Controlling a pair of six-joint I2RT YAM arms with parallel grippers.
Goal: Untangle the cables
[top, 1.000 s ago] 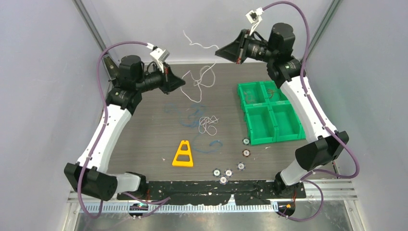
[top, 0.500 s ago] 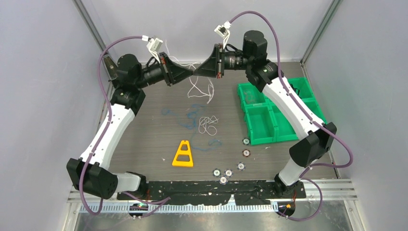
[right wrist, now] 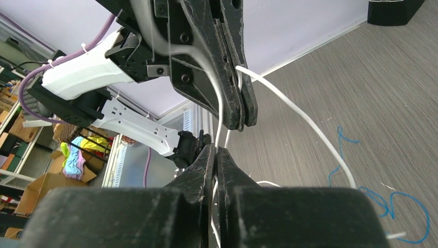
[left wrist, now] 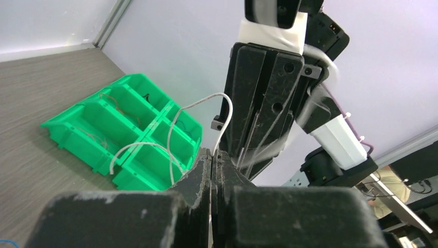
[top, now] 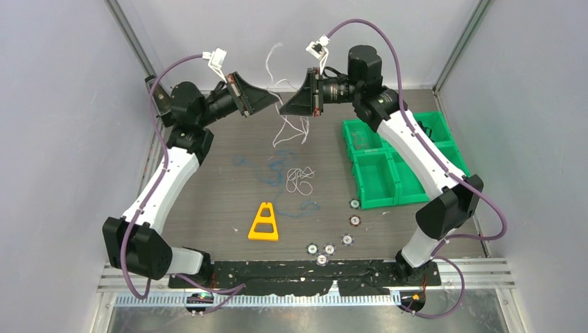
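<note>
The cables lie apart. One white cable (top: 288, 129) hangs in the air at the back of the table, held by both grippers, and its loose tail rises to the back wall. My left gripper (top: 274, 104) is shut on it (left wrist: 223, 116); its jaws stand pressed together (left wrist: 213, 153). Facing it, tip almost to tip, my right gripper (top: 283, 108) is shut on the same strand (right wrist: 289, 103), jaws together (right wrist: 216, 150). A blue cable (top: 267, 166) and a small white coil (top: 299, 180) rest on the table below. No red cable shows.
A green four-compartment bin (top: 378, 202) stands at the right, with thin wires in its back compartments. A yellow triangular stand (top: 264, 222) and several round tokens (top: 326, 246) lie near the front. Walls close in on the left, back and right.
The right arm swung left and the left gripper rose, so the two grippers went from a little apart to nearly touching. The white cable between them went slack and now hangs in loops.
</note>
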